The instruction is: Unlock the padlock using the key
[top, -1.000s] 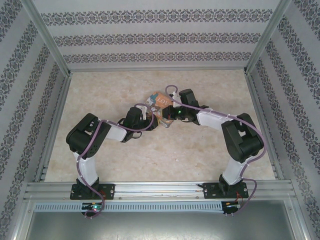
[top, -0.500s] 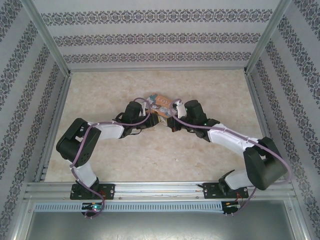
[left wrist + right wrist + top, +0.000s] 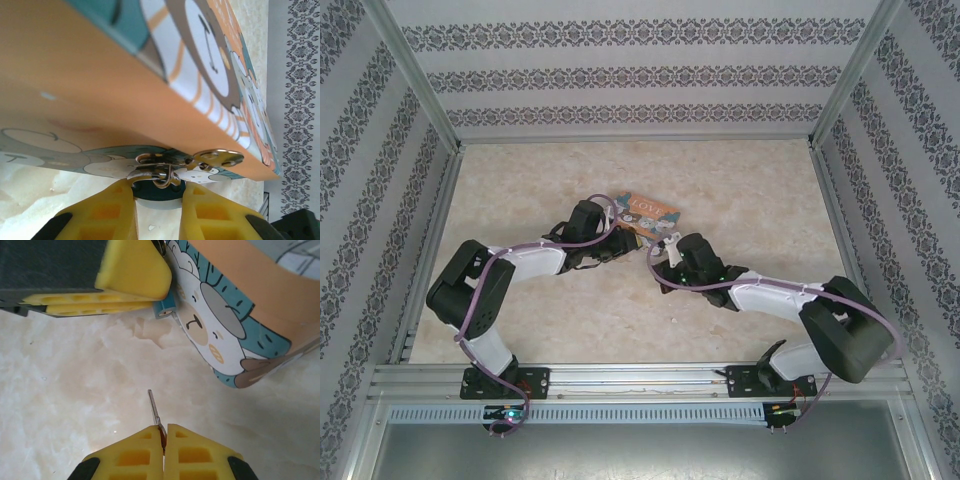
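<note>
- Right now, the right gripper (image 3: 163, 430) has its yellow jaws pinched fully together on a thin silver metal key (image 3: 154, 407). The blade sticks up toward the middle of the right wrist view, leaning a little left.
- The left gripper (image 3: 158, 201) is clamped on the tiny padlock with a dark blue body (image 3: 157, 192), at the bottom centre of the left wrist view.
- The padlock's silver shackle (image 3: 160, 175) passes through the small silver hasp (image 3: 216, 157) on the orange-sided, cartoon-printed box (image 3: 90, 85).
- In the right wrist view, what appears to be the padlock's keyhole end pokes out just under the left gripper's yellow finger (image 3: 132, 275), at upper centre. Bare pale marbled table (image 3: 65, 375) lies between it and the key tip, which are apart.
- To do this step well, I would line the blade up with the keyway before advancing, then close the gap slowly and straight.
- The left grip should stay firm so the lock cannot swing on the hasp, and the key should turn only once fully seated.
- A second ago, in the top view, the right gripper sat against the box's right side. It has since dropped to the box's lower right, with its arm stretched low toward the right edge.
- The box's lid is now uncovered, and the left arm's elbow has shifted further left.
</note>
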`<state>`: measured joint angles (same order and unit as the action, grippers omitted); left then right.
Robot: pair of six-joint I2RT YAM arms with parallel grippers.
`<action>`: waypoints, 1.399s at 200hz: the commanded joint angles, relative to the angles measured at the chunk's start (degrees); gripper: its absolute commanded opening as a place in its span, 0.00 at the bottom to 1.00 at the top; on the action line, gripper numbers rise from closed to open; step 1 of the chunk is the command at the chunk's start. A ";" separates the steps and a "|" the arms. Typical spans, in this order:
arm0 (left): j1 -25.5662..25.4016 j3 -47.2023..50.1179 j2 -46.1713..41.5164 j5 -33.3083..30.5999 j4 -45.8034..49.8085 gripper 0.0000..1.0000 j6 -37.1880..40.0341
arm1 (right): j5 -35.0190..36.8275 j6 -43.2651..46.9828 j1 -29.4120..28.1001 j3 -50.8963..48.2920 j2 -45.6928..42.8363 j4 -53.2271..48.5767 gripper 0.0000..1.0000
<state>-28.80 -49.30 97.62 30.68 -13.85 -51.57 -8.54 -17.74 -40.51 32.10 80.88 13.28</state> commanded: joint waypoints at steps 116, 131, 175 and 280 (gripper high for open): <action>-0.61 -1.84 -2.70 1.49 -0.13 0.19 -3.54 | 8.16 0.25 -2.64 2.48 5.21 8.04 0.00; -0.60 -1.80 -2.70 1.49 -0.13 0.19 -3.62 | 7.97 0.33 -2.69 2.95 5.67 8.17 0.00; -0.60 -2.02 -2.27 1.58 -0.30 0.19 -3.80 | 8.53 0.60 -2.64 3.41 6.05 8.51 0.00; -0.65 -2.03 -1.92 1.75 -0.85 0.19 -4.06 | 9.09 0.78 -2.55 5.43 8.24 9.83 0.00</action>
<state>-28.80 -49.34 97.01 31.33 -13.23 -54.83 -0.80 -17.61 -42.28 35.94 88.23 21.28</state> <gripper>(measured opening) 0.188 0.043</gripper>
